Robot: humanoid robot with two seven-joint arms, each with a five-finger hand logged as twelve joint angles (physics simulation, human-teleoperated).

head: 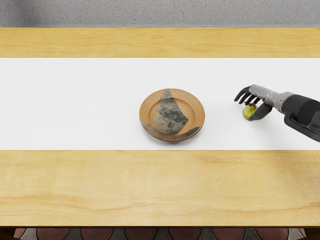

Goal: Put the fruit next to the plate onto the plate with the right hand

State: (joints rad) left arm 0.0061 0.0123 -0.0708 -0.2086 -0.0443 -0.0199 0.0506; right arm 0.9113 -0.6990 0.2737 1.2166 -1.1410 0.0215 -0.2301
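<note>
The right robot hand (252,103) reached in from the right edge, its dark arm (300,112) slanting up toward the middle of the surface (150,185). It lay directly over a small yellow-green fruit (248,112), touching it or very nearly so; whether it had closed on the fruit or merely covered it could not be told from this view. The fruit sat on the white strip (75,105) that ran across the wooden surface, well apart from the plate (196,107) and to its right. The plate, round and orange-brown with a grey floral pattern at its centre, rested on the same strip near the middle and held nothing.
</note>
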